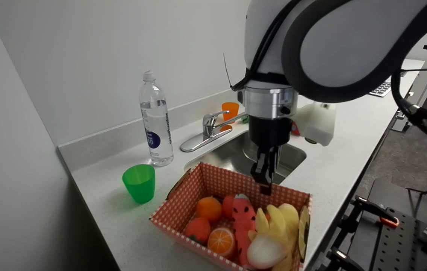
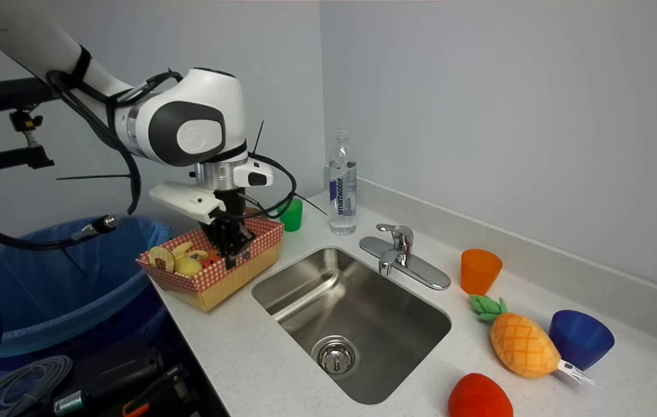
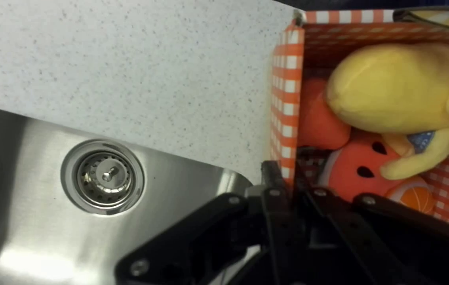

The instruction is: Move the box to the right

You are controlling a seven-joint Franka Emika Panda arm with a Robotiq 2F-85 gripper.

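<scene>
The jaws of the black, jointed gripper (image 3: 286, 174) are clamped on the thin, sink-facing wall of the shallow, rectangular, open-topped, red-and-white checked basket (image 3: 288, 95), which stands on the speckled white countertop (image 3: 161, 79) just beside the brushed-steel sink (image 2: 401, 330). Soft yellow plush fruit (image 3: 390, 87) lies inside. Both exterior views show a tall, clear bottle (image 1: 157, 124) outside the wrist view; only an exterior view shows the tapered blue cup (image 2: 582, 339).
</scene>
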